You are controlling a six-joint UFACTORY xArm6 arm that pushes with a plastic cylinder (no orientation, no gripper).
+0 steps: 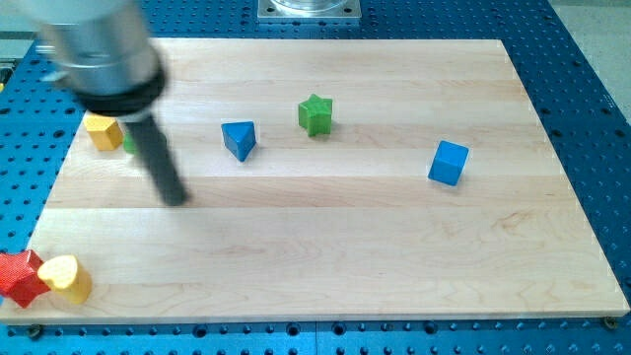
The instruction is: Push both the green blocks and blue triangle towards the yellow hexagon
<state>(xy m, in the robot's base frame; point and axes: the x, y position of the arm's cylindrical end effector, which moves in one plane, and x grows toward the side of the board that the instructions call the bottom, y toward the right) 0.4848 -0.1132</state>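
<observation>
My tip (175, 199) rests on bare board (325, 247) — no jaws, holding nothing, touching no block. It sits below the yellow hexagon (102, 131) and a green block (129, 142) mostly hidden behind the rod, beside the hexagon. Two green blocks, the other a star (315, 113); one blue triangle (239, 139), apex pointing to the view's bottom; one blue cube (448, 163); a red star (18, 278) and yellow heart (65, 278) touch at bottom left.

Board (325, 247): pale wood, straight grain in lengthwise strips, smooth satin finish. Base plate (592, 108): blue metal, perforated with regular holes, matt. Rod: dark, matt, ending at my tip (176, 201); its collar (99, 49) is grey metal, blurred. Green star (315, 113), blue triangle (239, 139), blue cube (448, 163) at 3 o'clock: smooth, solid-coloured, slightly glossy.
</observation>
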